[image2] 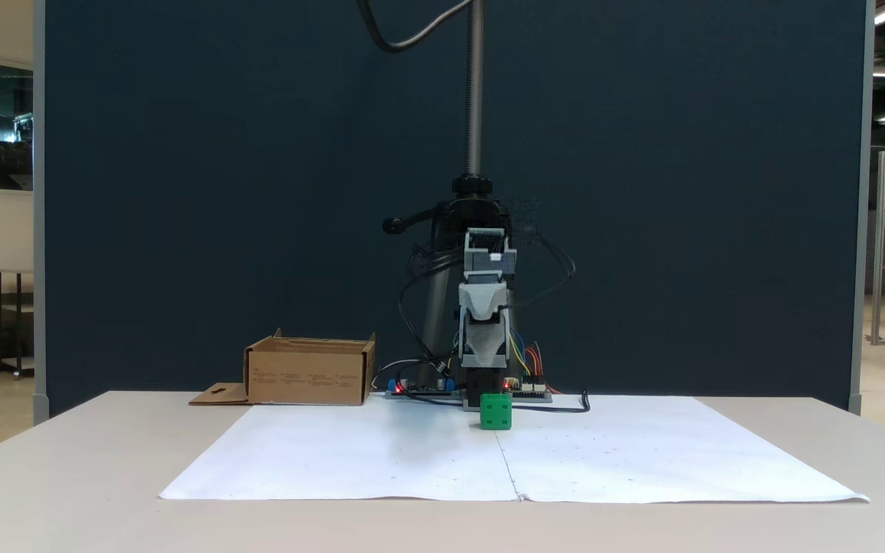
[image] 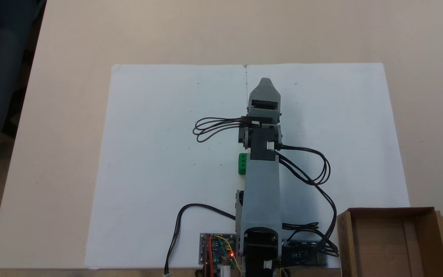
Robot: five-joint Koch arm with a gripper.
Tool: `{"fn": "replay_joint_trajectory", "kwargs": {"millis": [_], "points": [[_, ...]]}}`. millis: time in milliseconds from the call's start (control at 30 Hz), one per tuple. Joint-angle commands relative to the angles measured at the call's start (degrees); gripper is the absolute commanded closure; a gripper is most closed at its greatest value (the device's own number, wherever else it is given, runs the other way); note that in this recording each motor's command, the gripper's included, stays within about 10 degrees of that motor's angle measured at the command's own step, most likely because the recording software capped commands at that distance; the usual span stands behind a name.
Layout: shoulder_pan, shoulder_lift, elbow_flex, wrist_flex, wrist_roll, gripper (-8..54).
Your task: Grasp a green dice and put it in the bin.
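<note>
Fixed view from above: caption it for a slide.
Grey Koch arm's gripper stretched over white paper sheet, small green dice beside it, brown cardboard bin nearby.

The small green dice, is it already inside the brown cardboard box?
No, the small green dice sits on the white paper, apart from the brown cardboard box.

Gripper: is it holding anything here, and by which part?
Nothing is held. The gripper hangs above the white paper; the green dice sits on it, untouched.
</note>
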Motion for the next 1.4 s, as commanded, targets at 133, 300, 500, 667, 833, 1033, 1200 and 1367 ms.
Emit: {"fn": "replay_joint_trajectory", "kwargs": {"millis": [133, 300, 500, 667, 833, 1033, 1200, 1367], "points": [[-2.5, 5.7, -8.3, 20.9, 10.9, 2.7], [-2.8, 5.6, -13.3, 28.3, 14.0, 2.8], [-0.5, 5.6, -14.8, 32.7, 14.1, 2.8], [1.1, 5.9, -14.8, 42.2, 13.5, 2.6], [0.9, 6.1, -11.2, 47.1, 13.3, 1.8], [0.8, 6.7, -5.4, 46.9, 13.1, 1.4], [-1.0, 6.8, -2.2, 45.6, 13.2, 1.5], [-3.3, 6.7, -0.4, 42.5, 13.1, 1.5]]}}
